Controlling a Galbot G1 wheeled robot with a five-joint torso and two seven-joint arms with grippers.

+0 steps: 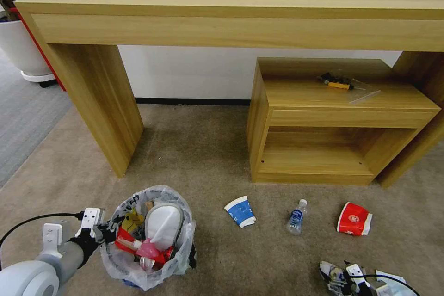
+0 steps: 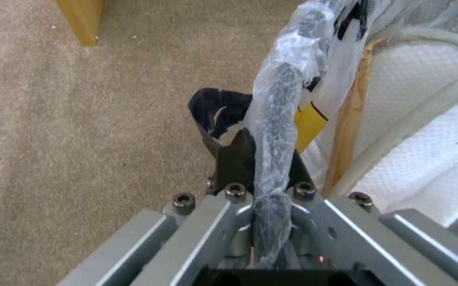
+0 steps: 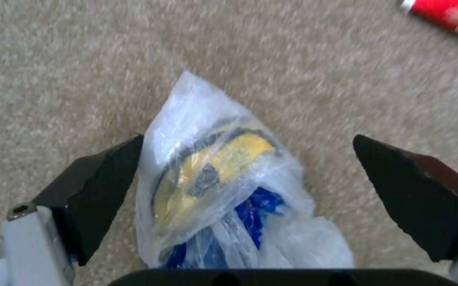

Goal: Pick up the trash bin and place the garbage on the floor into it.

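The trash bin [image 1: 152, 263], lined with a crinkled clear bag, is at the lower left of the floor [image 1: 208, 157]. It holds a white slipper [image 1: 164, 224], red wrappers [image 1: 127, 240] and a wooden stick [image 2: 351, 119]. My left gripper [image 1: 105, 232] is shut on the bag-covered rim [image 2: 279, 119] at the bin's left side. My right gripper [image 3: 250, 186] is open low over the carpet, its fingers [image 3: 96, 190] either side of a crumpled clear wrapper [image 3: 213, 174] with yellow and blue inside. A blue-white cup [image 1: 240, 211], a small bottle [image 1: 296, 216] and a red-white carton [image 1: 354, 218] lie on the carpet.
A long wooden desk [image 1: 231, 9] spans the back, its leg [image 1: 104, 101] behind the bin. A low wooden cabinet [image 1: 333, 120] at the right carries a black-orange tool [image 1: 337, 82]. A white plant pot [image 1: 23, 51] and grey carpet [image 1: 23, 115] are at the far left.
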